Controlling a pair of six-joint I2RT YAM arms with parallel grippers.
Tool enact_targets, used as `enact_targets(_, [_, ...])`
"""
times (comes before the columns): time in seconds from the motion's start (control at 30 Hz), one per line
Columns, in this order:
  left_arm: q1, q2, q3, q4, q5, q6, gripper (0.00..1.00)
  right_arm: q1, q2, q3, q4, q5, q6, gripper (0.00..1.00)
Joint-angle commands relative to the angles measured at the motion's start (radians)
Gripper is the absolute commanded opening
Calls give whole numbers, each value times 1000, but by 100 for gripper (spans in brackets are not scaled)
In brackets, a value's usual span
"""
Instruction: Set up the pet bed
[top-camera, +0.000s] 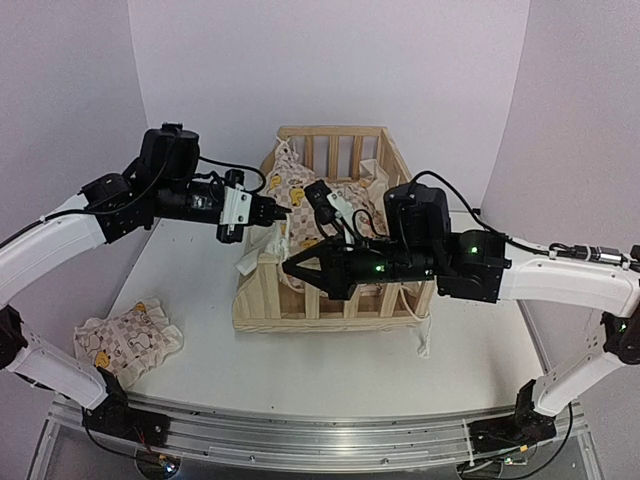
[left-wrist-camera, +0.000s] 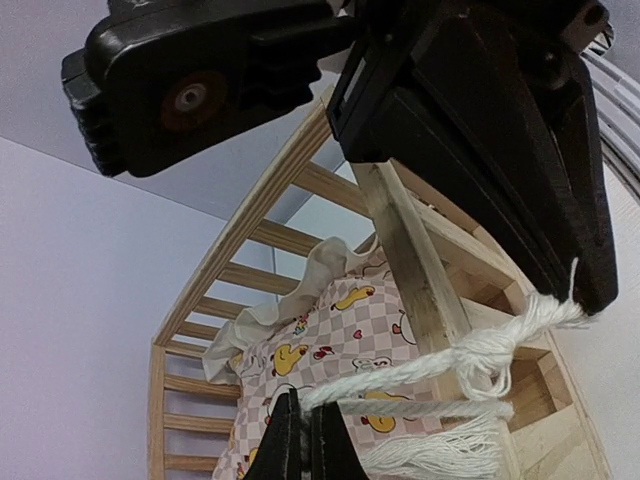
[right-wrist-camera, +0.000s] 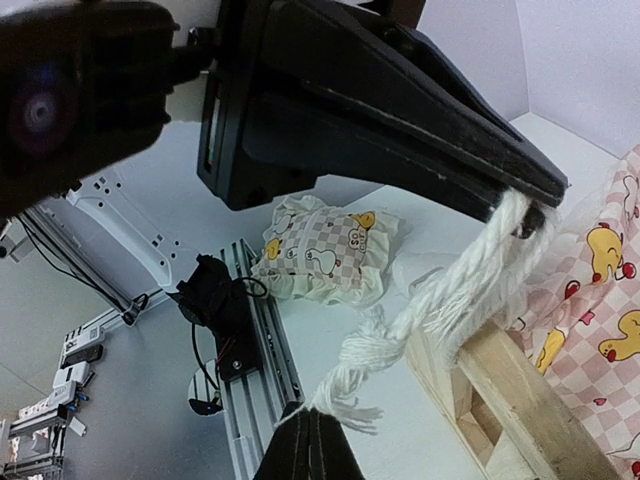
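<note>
- Here the pet bed (top-camera: 330, 322) stands on the table (top-camera: 330, 375), its checked duck-and-cherry cushion (top-camera: 297, 185) slumped inside against the far rail.
- A white tie string (left-wrist-camera: 450, 360) wraps the bed's near-left corner post.
- The left gripper (top-camera: 282, 213), at that post, is clamped on the string.
- The right gripper (top-camera: 289, 268), just before the post, pinches its frayed end.
- A matching pillow (top-camera: 128, 340) lies well left of the bed.

Left claw (left-wrist-camera: 438, 360) pinches tie string (left-wrist-camera: 478, 350) looped around wooden post (left-wrist-camera: 402, 240).
</note>
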Motion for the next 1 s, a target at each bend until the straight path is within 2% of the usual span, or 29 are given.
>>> enact_targets(0.0, [6,-67,-70,306,-9,51,0,6,-32,14,10,-33,-2,15])
enact_targets(0.2, [6,-87,-122,370,8,13,0,-11,-144,-11,-52,111,-44,30])
enact_targets(0.37, [7,-94,-148,426,29,11,0,-75,-144,34,-117,353,-41,23])
enact_targets(0.43, [7,-94,-150,437,38,10,0,-122,-117,54,-120,394,-10,22])
enact_targets(0.5, [6,-94,-153,450,45,3,0,-158,-62,95,-120,331,-9,22])
enact_targets(0.67, [6,-90,-157,469,45,-31,0,-194,99,217,-117,33,-13,23])
enact_targets(0.8, [7,-89,-150,461,40,-43,0,-203,190,288,-100,-142,1,23])
enact_targets(0.97, [6,-96,-147,446,34,-48,0,-204,173,228,-31,-255,14,25])
